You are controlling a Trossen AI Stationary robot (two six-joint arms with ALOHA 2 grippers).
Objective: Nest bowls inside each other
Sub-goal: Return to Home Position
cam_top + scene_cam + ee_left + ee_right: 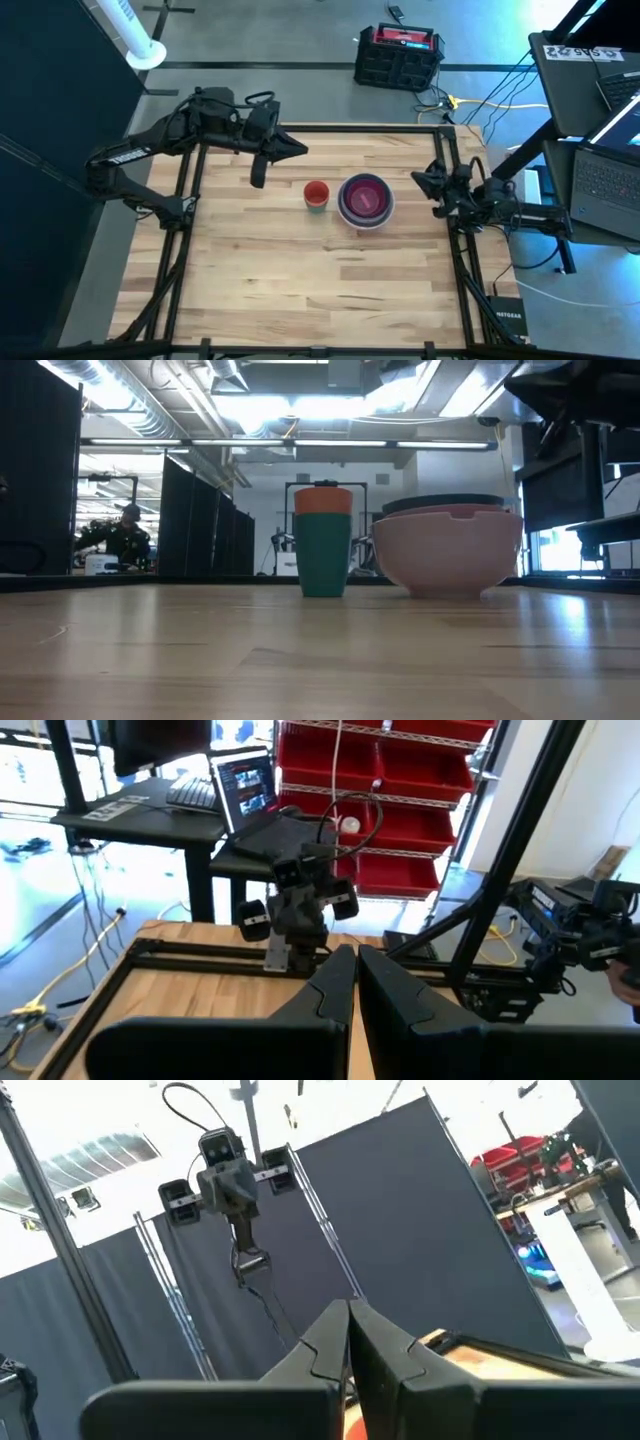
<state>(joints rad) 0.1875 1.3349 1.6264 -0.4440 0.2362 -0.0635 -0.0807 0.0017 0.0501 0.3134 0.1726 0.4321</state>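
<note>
my left gripper (355,955) hangs over the back-left of the wooden table (300,290), fingers pressed together, out of the low camera's sight. my right gripper (348,1310) is tucked at the table's right edge, fingers also squeezed tight. the nested stack of round plastic bowls (365,200) stands mid-table, just beside the orange plastic cup (322,500) that sits in the green plastic cup (322,555). from above, a hot pink bowl (365,197) shows inside. at table level i see the pale pink bowl (450,555) under the teal bowl (445,504), which shows only its rim.
</note>
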